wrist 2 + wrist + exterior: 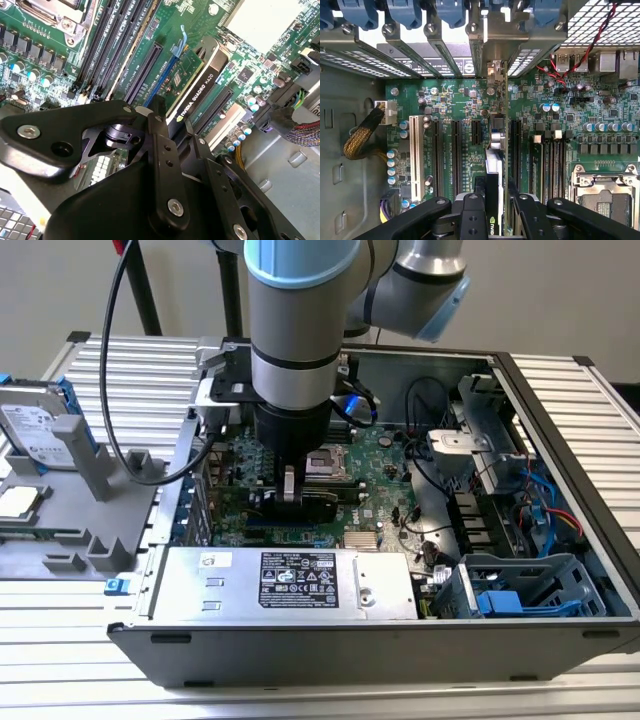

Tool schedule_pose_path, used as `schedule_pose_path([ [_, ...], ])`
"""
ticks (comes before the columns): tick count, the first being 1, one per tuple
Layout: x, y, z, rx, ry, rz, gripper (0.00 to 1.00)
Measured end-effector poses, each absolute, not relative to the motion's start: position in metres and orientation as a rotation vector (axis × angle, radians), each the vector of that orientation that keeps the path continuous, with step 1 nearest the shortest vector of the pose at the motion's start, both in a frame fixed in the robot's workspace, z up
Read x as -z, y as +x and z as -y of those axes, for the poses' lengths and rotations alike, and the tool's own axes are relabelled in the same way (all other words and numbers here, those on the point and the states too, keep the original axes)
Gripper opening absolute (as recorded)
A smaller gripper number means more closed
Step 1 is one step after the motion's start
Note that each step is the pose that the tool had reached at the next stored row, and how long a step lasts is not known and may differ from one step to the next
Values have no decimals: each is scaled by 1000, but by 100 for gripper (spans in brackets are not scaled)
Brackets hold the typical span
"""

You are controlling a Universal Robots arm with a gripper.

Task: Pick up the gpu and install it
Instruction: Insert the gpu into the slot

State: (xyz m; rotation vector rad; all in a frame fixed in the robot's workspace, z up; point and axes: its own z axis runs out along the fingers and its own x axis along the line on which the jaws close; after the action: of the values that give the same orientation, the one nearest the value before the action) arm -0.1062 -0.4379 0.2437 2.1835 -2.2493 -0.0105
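ribbed metal tabletop (90,360) carries an open computer case (560,390); inside it, the gripper (290,498) clamps the gpu (192,87) upright over the motherboard (445,100).

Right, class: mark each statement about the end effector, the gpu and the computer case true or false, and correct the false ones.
1. The end effector grips the gpu. True.
2. The gpu lies on the grey tray outside the case. False: it stands on edge over the motherboard inside the computer case.
3. A hard drive stands outside the case. True.
4. The case is closed. False: its side is open.
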Motion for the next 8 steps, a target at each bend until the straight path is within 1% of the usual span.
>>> schedule_pose_path([
  [8, -243, -107, 438, 9, 2183, 2249, 0],
])
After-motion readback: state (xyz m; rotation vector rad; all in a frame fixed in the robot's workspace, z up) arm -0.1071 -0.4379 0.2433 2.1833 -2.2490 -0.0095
